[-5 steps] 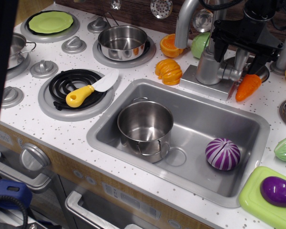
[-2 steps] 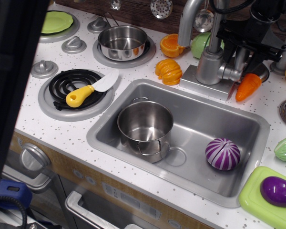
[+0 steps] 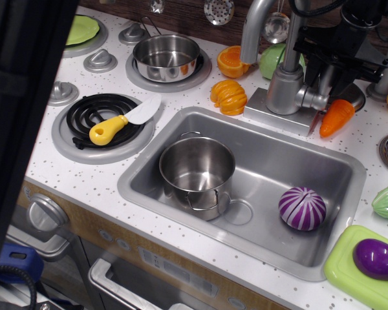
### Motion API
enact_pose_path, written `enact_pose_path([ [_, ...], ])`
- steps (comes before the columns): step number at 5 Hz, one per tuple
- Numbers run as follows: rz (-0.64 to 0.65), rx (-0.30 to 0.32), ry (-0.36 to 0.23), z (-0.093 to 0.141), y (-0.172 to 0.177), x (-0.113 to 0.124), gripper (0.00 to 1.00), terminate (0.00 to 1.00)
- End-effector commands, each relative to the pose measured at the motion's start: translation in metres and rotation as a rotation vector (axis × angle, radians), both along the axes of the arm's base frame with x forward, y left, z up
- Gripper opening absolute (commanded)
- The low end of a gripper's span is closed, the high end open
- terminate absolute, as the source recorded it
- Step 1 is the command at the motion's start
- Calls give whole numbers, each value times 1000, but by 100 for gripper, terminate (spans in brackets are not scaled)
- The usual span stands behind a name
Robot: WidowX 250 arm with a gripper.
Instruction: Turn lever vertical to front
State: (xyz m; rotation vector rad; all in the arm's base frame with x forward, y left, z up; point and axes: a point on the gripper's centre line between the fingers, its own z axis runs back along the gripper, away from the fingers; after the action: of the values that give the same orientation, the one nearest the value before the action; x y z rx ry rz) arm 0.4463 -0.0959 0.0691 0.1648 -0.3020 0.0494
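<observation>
Change since the earlier views: my gripper (image 3: 330, 77) has shifted only slightly at the upper right of the frame, settling a little higher and further right over the faucet. A dark out-of-focus object at the left edge has widened and now covers the left part of the green plate (image 3: 83, 29) at the upper left. Nothing on the worktop (image 3: 97, 171) has moved.

Meaning for the task: the lever (image 3: 312, 98) has the same pose in all three views. It juts toward the right of the frame from the faucet body (image 3: 283, 90), so I judge the turn not yet begun. The small motion reads as final alignment rather than a push.

Fingers: they (image 3: 324, 79) hang from the black housing directly above and behind the lever's rounded end. I cannot tell how far apart they stand, because the housing and the orange carrot (image 3: 337, 117) crowd that area. Contact with the lever cannot be confirmed; the fingers appear just beside or just above it. They hold nothing that I can see.

Surroundings: the carrot lies just right of the lever, close to the likely sweep. The sink (image 3: 336, 165) below holds a steel pot (image 3: 197, 169) and a purple striped onion (image 3: 302, 208), both well apart from the faucet
</observation>
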Motion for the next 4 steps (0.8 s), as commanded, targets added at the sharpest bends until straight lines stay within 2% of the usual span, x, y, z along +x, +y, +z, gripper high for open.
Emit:
enact_pose_path([
  [1,32,-84,-46,26,-33,-21,0,0],
  [2,53,-123,-11,25,-37,-30,0,0],
  [4,43,-244,60,-5,-33,-26,0,0],
])
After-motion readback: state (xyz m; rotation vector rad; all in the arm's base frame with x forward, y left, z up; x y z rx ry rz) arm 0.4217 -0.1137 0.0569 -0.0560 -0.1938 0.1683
